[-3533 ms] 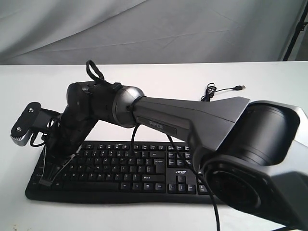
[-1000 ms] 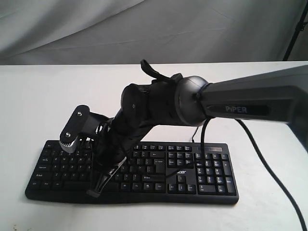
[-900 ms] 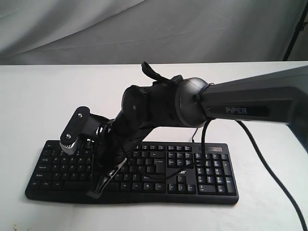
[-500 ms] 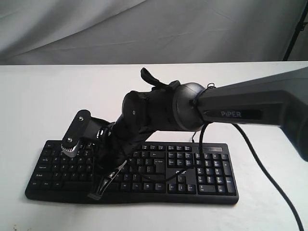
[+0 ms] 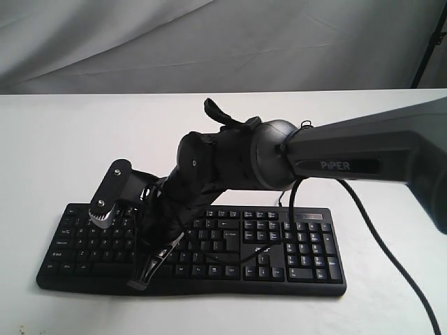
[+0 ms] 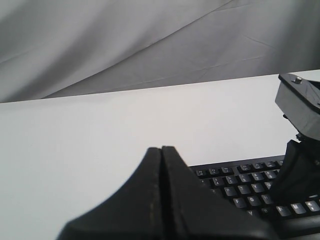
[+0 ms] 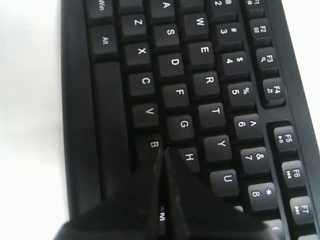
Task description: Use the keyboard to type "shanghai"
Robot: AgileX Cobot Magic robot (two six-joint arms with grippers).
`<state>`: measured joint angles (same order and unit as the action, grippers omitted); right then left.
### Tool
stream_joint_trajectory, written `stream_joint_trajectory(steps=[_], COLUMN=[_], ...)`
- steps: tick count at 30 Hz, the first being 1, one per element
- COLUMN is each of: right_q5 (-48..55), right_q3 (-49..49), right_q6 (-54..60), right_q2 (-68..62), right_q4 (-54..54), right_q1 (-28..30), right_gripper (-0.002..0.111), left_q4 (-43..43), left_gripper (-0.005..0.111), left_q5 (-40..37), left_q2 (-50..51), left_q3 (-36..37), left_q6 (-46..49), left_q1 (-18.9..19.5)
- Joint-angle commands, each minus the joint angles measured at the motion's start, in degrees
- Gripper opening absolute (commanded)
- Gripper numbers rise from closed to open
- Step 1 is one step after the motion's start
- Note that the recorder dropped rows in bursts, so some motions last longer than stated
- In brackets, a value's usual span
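The black keyboard with white legends lies along the near part of the white table; its letter keys fill the right wrist view. My right arm reaches across it from the right. The right gripper is shut with nothing in it, and its tips sit over the gap between the B key and the H key; whether they touch a key I cannot tell. The left gripper is shut and empty, off the keyboard's left end. It does not show in the exterior view.
The right wrist camera housing hangs over the keyboard's left half. A loose black arm cable trails across the table on the right, and another loop droops over the keys. A grey cloth backdrop stands behind.
Since 3.5 s ago the right gripper has travelled from the keyboard's left end toward its middle. Over the last second it only shifted slightly; in the last half second nothing moved.
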<state>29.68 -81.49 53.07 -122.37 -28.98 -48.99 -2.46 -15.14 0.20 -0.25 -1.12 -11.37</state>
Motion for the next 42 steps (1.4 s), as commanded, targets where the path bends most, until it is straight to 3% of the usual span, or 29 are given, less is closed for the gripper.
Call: stream_joint_trajectory(steps=[1,42], right_q5=[0.01,-0.55], right_q3=[0.32,0.03], right_q6=[0.86,1.68], right_q2=[-0.05,-0.36], right_q4=[-0.47,-0.56], right_q1=[0.29,0.37], right_gripper=[0.000,0.000], left_q4=[-0.04,-0.04], left_gripper=[0.000,0.000], left_q5=[0.27,0.27], left_q2=[-0.20,-0.20], left_q3=[0.25,0.25], left_q6=[-0.16,-0.16], left_q1=[-0.23,-0.23])
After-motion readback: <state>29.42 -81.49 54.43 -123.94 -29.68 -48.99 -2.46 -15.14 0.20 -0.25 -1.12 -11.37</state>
